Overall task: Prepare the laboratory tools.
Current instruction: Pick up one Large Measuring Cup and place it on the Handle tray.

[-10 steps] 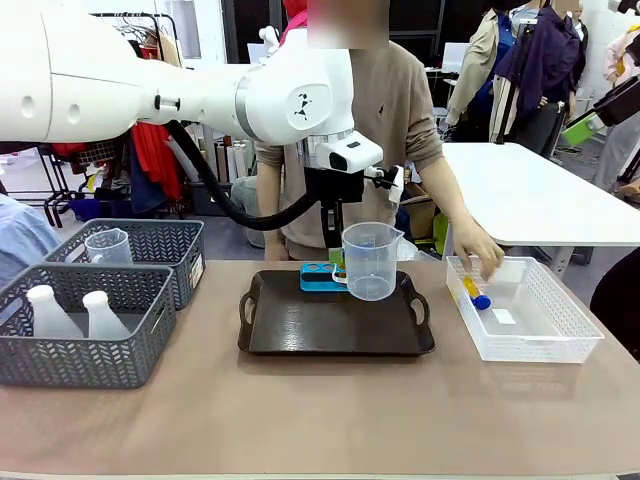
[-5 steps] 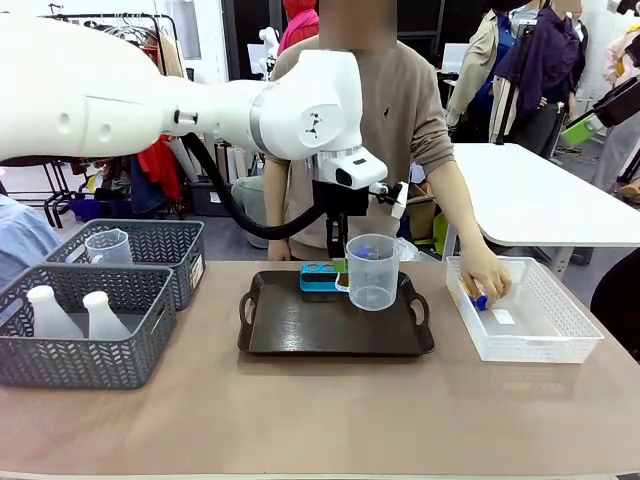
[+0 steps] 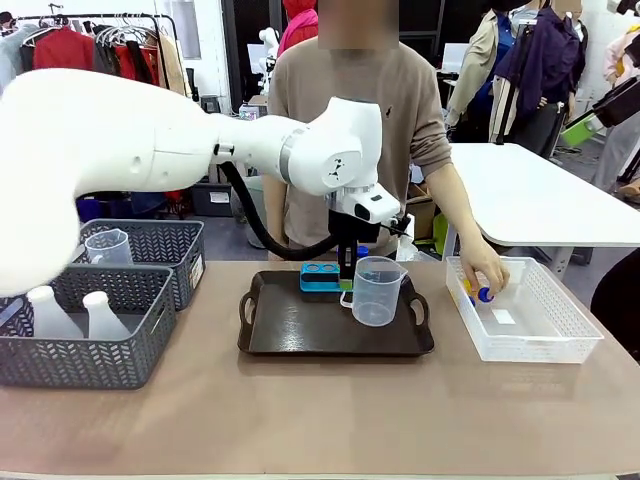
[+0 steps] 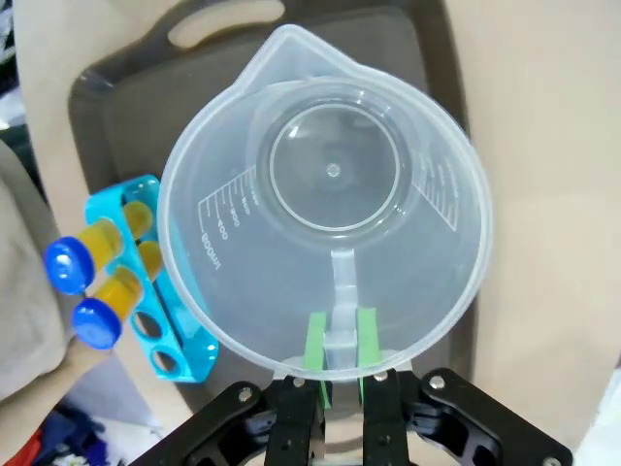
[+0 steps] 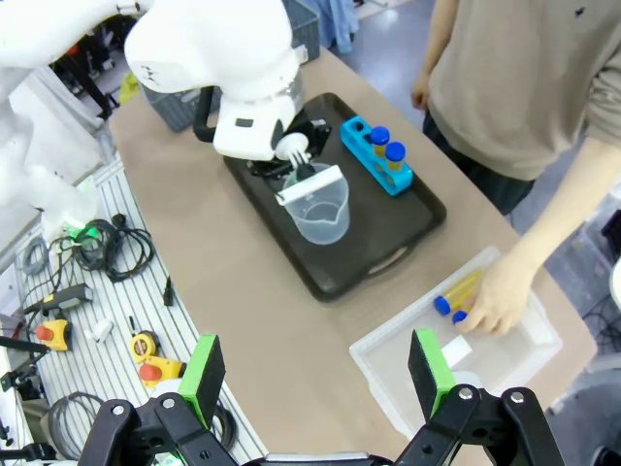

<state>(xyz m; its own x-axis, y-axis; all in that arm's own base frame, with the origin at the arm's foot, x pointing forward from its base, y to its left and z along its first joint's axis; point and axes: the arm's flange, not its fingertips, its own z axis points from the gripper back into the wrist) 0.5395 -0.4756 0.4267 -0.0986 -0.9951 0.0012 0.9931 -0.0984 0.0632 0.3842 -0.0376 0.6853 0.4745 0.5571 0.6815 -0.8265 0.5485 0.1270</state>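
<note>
My left gripper (image 3: 347,281) is shut on the handle of the clear measuring beaker (image 3: 377,291), which stands upright at the right of the dark tray (image 3: 290,325). I cannot tell whether its base touches the tray. In the left wrist view the green pads (image 4: 315,348) pinch the handle below the beaker (image 4: 330,194). The blue rack (image 3: 320,276) sits at the tray's back edge, and two blue-capped yellow tubes (image 4: 85,291) stand in the rack (image 4: 170,335). My right gripper (image 5: 318,374) hangs open high above the table. The person's hand (image 3: 483,272) holds a tube (image 3: 483,294) in the white mesh basket (image 3: 540,340).
Two grey baskets stand at the left. The near grey basket (image 3: 90,355) holds two white conical flasks (image 3: 75,314). The far grey basket (image 3: 165,245) holds another clear beaker (image 3: 108,246). Bare tabletop lies in front of the tray.
The left arm has lowered the beaker toward the tray and shifted slightly right. The person's hand has closed on a tube in the white basket.
</note>
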